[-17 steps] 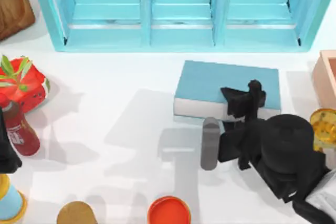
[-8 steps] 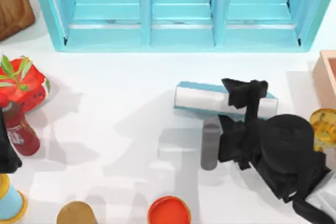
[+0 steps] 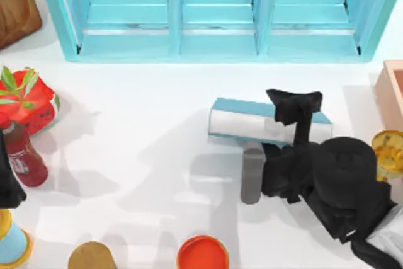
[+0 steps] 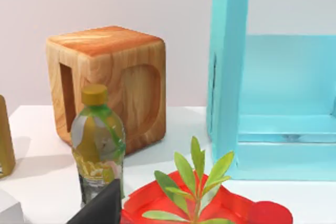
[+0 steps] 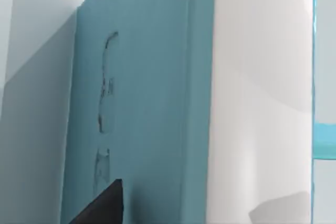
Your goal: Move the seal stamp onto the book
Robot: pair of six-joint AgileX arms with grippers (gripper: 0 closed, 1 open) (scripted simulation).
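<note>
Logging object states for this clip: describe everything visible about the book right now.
The book is thick, with a plain teal-blue cover and white page edges. In the top view it is tipped up so the page edges face the camera and only a thin strip of cover shows. It sits in front of the shelf unit, right of centre. The right gripper is at its right end; the right wrist view shows faint dark markings on its teal surface.

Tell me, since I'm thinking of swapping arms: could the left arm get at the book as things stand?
Probably not. The left arm sits at the far left edge of the table, while the book stands tipped on edge right of centre, with the right gripper open against it.
</note>
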